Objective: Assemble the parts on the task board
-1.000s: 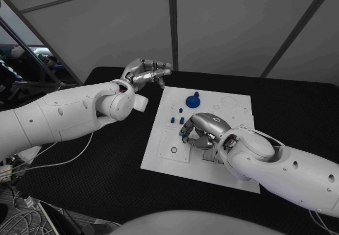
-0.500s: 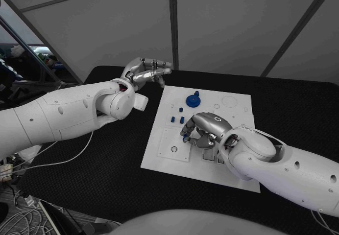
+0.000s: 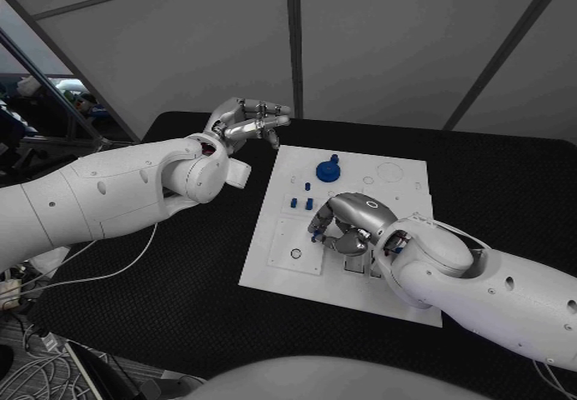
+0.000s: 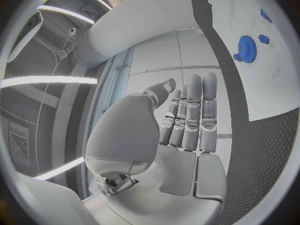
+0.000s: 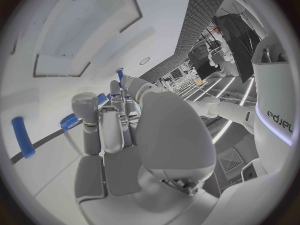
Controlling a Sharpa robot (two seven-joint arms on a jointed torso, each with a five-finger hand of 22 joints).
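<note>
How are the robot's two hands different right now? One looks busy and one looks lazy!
The left hand is raised beside the task board, while the right hand is held above the board. The left hand holds nothing. The right hand's fingertips are near the small blue parts, though I cannot tell if it grips one. Both hands are silver, on white arms.
</note>
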